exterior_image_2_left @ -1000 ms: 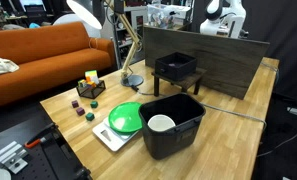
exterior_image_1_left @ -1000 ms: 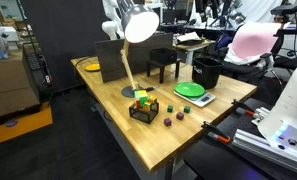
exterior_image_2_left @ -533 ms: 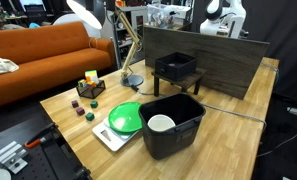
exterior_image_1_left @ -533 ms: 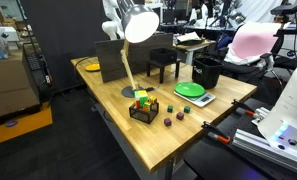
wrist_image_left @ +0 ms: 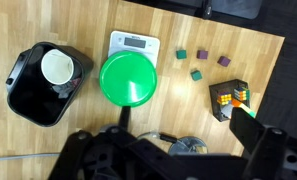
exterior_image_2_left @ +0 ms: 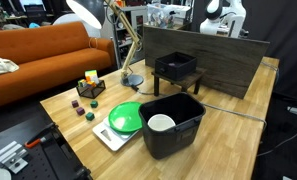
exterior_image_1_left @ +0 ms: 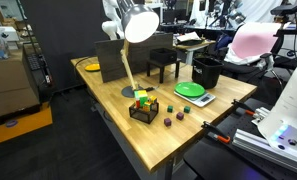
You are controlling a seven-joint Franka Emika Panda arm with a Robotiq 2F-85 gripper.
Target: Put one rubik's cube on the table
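Note:
A small black basket holds two or three rubik's cubes and stands on the light wooden table. It shows in both exterior views, next to the base of a desk lamp. My gripper shows in the wrist view, as dark fingers along the bottom edge. It is high above the table near the lamp base. It is open and empty.
A green plate lies on a white scale. A black bin holds a white cup. Several small purple and green cubes lie loose near the basket. A small black stand and an upright board are at the back.

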